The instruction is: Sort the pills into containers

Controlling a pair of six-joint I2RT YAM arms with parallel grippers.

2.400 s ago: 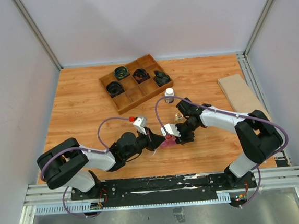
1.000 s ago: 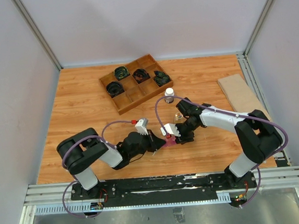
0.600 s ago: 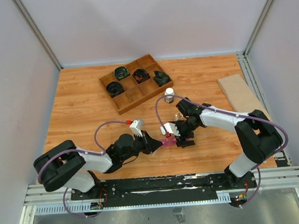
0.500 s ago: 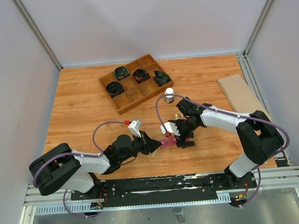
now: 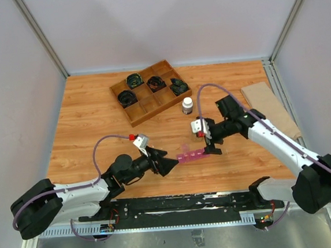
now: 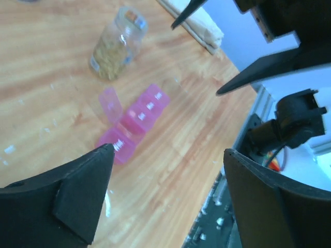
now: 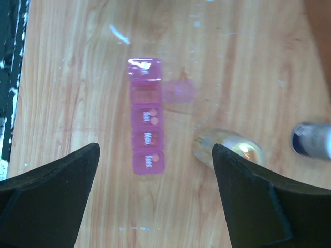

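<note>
The left gripper (image 6: 166, 151) and right gripper (image 7: 155, 147) both stand spread wide, holding nothing. Between them the translucent pink plastic strip of square compartments (image 7: 147, 124) lies free on the wooden table (image 5: 96, 124). One lid (image 7: 178, 92) is flipped open, but what is inside is too faint to tell. Tiny tan pills (image 6: 109, 54) blur together in the small clear glass jar (image 6: 120, 36) close by.

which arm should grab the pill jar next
Right. The pill jar sits close beside the open right gripper; the left gripper is farther from it.
</note>
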